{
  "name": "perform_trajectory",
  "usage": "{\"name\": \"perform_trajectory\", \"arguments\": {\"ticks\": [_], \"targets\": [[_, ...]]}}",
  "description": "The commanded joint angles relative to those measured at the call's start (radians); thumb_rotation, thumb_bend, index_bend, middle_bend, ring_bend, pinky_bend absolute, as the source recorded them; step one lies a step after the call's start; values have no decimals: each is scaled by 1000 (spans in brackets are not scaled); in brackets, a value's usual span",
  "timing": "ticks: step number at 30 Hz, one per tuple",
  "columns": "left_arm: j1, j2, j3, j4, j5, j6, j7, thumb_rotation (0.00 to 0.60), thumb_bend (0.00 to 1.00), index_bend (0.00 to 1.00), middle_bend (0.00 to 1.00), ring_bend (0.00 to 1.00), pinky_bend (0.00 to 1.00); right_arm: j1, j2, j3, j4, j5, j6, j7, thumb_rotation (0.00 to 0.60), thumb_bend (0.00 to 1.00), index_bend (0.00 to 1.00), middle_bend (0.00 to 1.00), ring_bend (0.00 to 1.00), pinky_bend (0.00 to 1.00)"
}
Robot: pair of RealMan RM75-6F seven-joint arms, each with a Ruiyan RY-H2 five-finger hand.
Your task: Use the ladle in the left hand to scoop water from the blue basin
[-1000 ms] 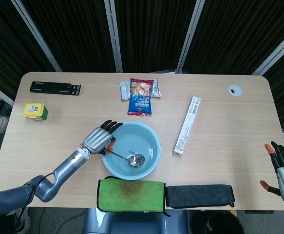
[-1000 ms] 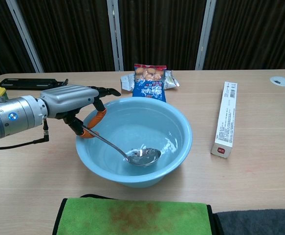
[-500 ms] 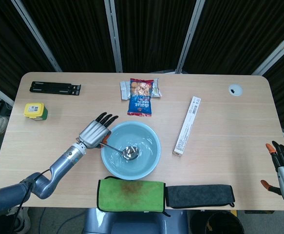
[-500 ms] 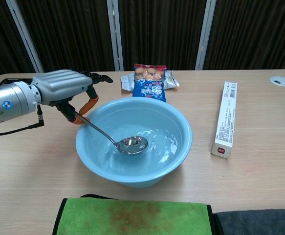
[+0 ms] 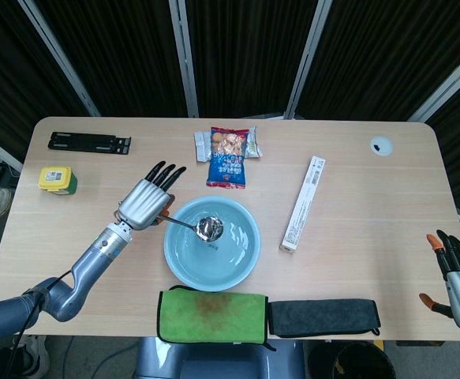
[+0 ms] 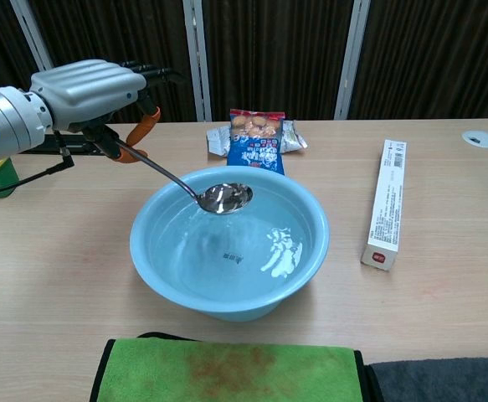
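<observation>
The blue basin (image 5: 241, 253) (image 6: 306, 251) holds rippling water near the table's front middle. My left hand (image 5: 144, 202) (image 6: 89, 84) grips the handle of a metal ladle (image 5: 208, 228) (image 6: 224, 198). The ladle's bowl hangs above the water, over the basin's back middle part, and looks filled. The hand itself is raised beyond the basin's left rim. My right hand (image 5: 458, 278) shows only in the head view, at the table's front right corner, fingers spread and holding nothing.
A snack bag (image 5: 231, 156) (image 6: 257, 134) lies behind the basin. To the basin's right lies a long white box (image 5: 303, 203) (image 6: 387, 203). A green cloth (image 5: 212, 316) (image 6: 227, 371) and a dark cloth (image 5: 323, 317) lie along the front edge. A yellow-lidded jar (image 5: 57, 180) and a black bracket (image 5: 89, 142) are far left.
My left hand has risen and drawn back to the left, lifting the ladle's bowl out of the water to above the rim. The right hand has stayed put.
</observation>
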Motion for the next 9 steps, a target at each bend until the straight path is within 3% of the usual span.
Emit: {"name": "perform_trajectory", "arguments": {"ticks": [1,9], "targets": [[1,20,-8,-32,6,20,22,600,307,738,0,0,0,-1,2,1,-4,-7,8,10,600,0,0,0,0,0],[26,89,-9,-138,-15,52,80,600,307,736,0,0,0,-9,0,-12,-8,-45,31,10,600,0,0,0,0,0]]}}
